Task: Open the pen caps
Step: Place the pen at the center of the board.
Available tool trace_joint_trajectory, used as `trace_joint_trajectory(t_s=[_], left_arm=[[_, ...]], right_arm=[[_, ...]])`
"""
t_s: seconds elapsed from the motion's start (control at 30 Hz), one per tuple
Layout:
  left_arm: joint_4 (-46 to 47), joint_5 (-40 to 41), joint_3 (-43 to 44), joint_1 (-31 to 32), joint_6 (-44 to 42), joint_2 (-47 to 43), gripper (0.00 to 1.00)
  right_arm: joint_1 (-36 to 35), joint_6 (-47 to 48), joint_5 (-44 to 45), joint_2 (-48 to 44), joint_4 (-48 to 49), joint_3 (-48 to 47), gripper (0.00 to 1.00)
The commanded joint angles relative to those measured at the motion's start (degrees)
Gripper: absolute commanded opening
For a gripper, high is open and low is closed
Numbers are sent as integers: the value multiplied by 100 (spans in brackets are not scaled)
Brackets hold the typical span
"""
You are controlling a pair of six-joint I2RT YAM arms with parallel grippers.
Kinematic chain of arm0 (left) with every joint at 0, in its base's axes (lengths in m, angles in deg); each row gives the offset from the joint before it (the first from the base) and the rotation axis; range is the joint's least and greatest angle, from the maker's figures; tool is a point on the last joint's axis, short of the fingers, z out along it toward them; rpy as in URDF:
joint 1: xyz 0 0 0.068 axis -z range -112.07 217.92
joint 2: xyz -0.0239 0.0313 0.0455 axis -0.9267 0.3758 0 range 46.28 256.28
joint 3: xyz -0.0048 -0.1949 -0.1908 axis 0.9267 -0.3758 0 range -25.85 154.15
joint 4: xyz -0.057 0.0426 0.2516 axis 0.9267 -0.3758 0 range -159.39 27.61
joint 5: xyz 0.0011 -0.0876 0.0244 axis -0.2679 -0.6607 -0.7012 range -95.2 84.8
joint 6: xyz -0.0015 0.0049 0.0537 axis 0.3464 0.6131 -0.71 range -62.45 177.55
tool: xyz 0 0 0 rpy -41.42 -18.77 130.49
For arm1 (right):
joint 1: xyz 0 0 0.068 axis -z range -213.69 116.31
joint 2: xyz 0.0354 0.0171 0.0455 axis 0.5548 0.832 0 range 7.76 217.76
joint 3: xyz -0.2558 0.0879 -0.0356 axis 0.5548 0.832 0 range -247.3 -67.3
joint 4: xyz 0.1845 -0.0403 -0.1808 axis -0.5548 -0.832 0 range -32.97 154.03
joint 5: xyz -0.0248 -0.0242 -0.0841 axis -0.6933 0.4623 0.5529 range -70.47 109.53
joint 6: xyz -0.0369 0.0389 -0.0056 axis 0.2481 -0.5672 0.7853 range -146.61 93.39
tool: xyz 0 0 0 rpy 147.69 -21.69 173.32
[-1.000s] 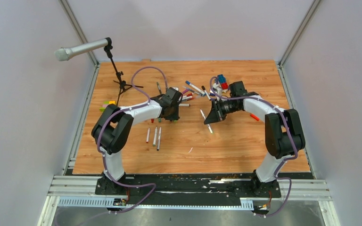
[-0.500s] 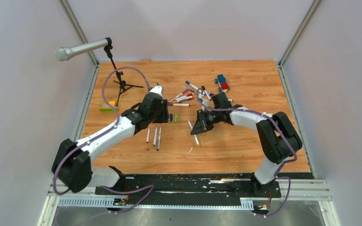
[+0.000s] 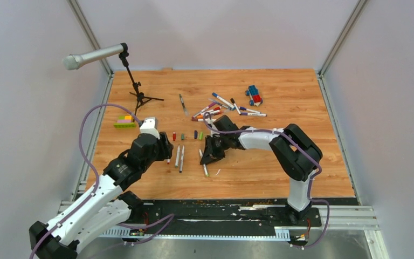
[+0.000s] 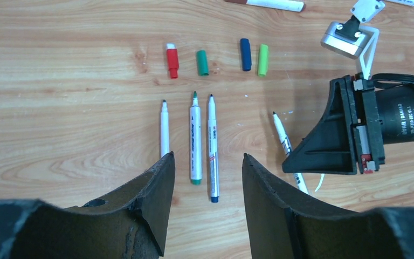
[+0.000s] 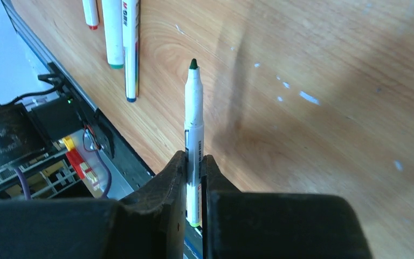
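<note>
Near 3 uncapped pens (image 4: 195,140), left jaws wider than before.

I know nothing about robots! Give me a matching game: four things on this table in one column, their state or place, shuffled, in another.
1. left gripper
2. right gripper
3. toy car
4. loose caps

A. shut on a pen
B. lying in a row on the table
C. open, empty
D. far back, beside the pen pile

Pairs: 1-C, 2-A, 3-D, 4-B
</note>
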Motion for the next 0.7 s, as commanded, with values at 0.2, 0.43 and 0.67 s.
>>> trace_joint_trajectory(t_s=[0.2, 0.43, 0.67], left_arm=[[-322, 265, -175, 10, 310, -471, 57], [-463, 324, -246, 4, 331, -739, 57], [-498, 342, -216, 3, 282, -738, 57]], right_arm=[[-609, -1194, 1427, 318, 441, -727, 6], [-731, -1425, 2237, 423, 212, -735, 12], [-759, -1450, 2263, 583, 208, -804, 38]])
